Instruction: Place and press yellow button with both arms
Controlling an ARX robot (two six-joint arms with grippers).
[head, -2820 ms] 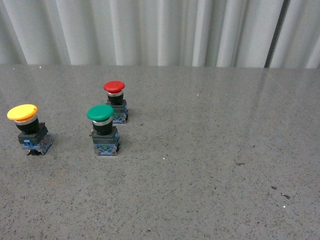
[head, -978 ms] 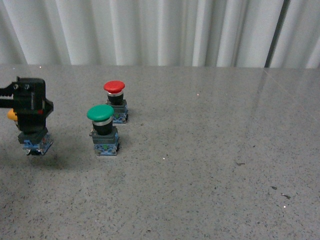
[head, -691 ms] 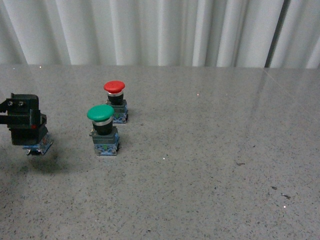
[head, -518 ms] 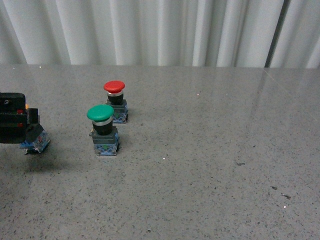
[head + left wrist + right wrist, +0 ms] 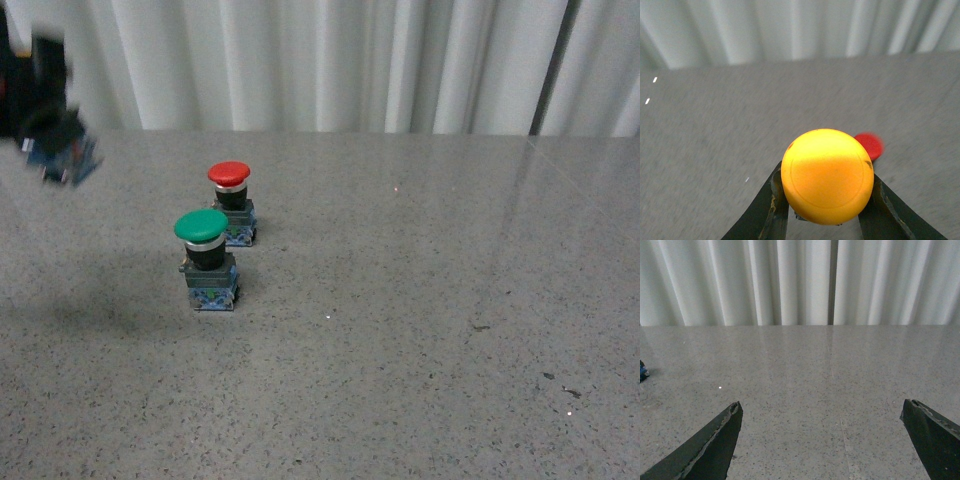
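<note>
My left gripper (image 5: 826, 212) pinches the yellow button (image 5: 827, 172) below its cap, held above the table (image 5: 420, 330) at far left (front view blurred there). My right gripper (image 5: 820, 410) is spread wide. The green button (image 5: 205, 258) and red button (image 5: 230, 200) stand on the table.

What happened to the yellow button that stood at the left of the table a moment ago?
The left gripper came in from the left, closed its jaws on the yellow button and lifted it off the table; it now hangs high at the far left, blurred. The green button and red button have not moved. The right gripper is open, holding nothing.
</note>
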